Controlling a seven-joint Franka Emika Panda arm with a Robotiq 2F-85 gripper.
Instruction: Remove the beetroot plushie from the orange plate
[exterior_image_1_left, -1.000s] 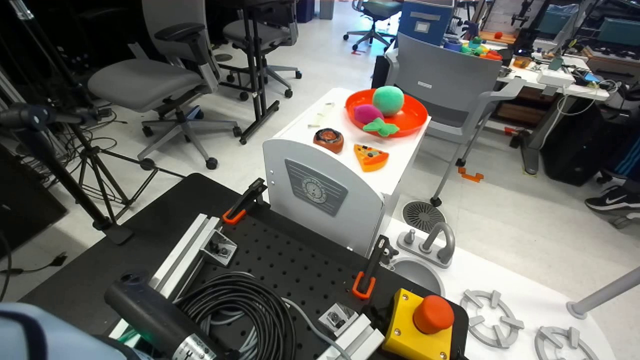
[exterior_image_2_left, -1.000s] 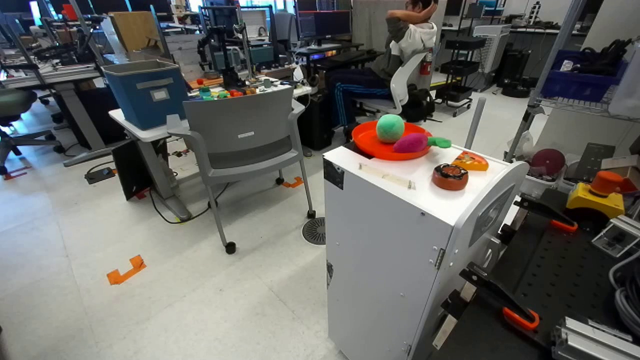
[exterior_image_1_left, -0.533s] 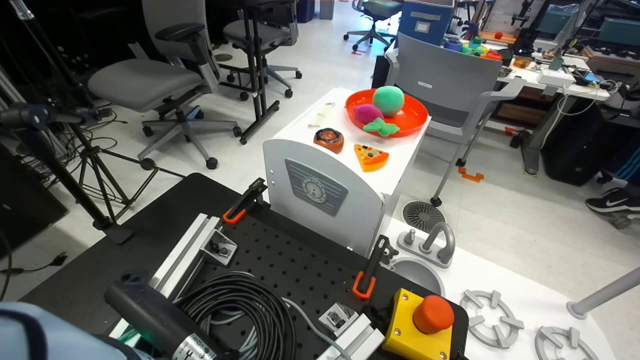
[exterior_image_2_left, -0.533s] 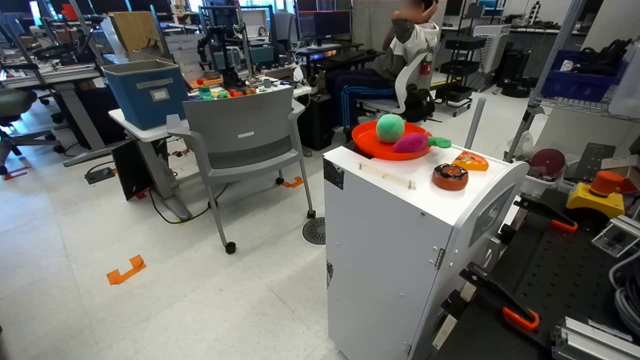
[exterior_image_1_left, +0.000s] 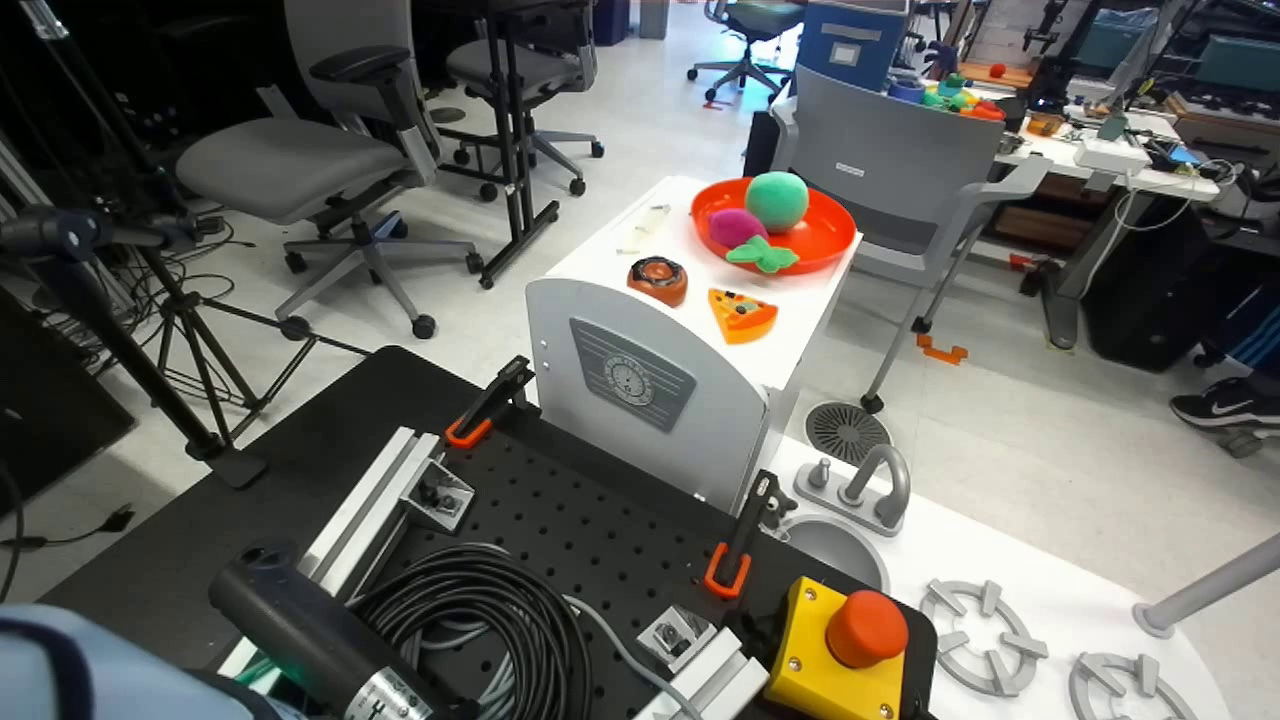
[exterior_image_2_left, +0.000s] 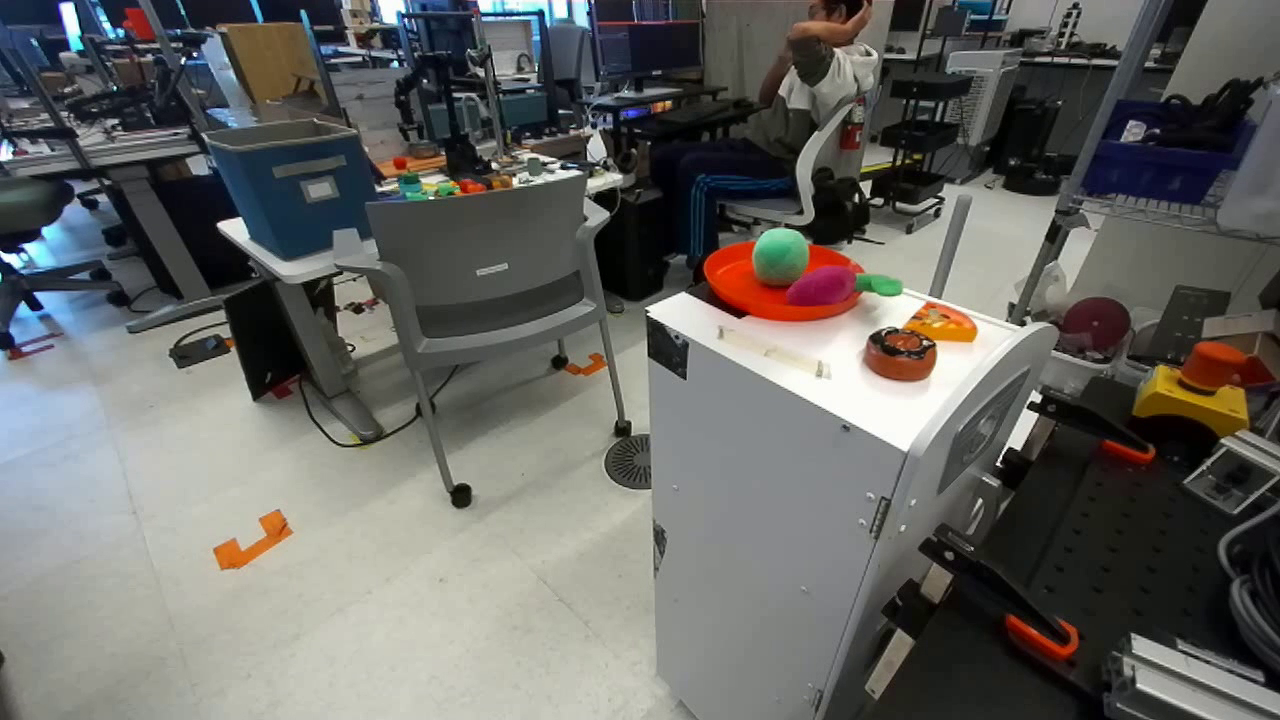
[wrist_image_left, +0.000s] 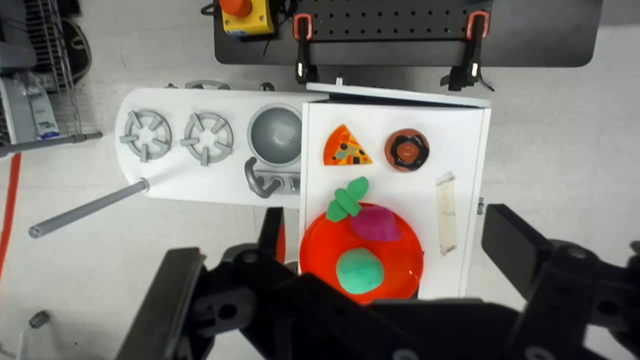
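The beetroot plushie, magenta with a green leafy top, lies on its side inside the orange plate. Its leaves hang over the rim. The plushie and the plate also show in both exterior views. A round green plush ball sits in the plate beside the plushie. My gripper shows only in the wrist view. It is open and empty, its fingers wide apart on either side of the plate in the picture, apparently above it. The gripper covers the plate's near edge in the wrist view.
The plate stands on a white cabinet top. A pizza slice toy, a brown donut toy and a tape strip are there too. A raised panel edges the top. A toy sink and faucet adjoin it.
The toys and the plate have not moved. Only the seated person in the background has shifted head and arm a little.
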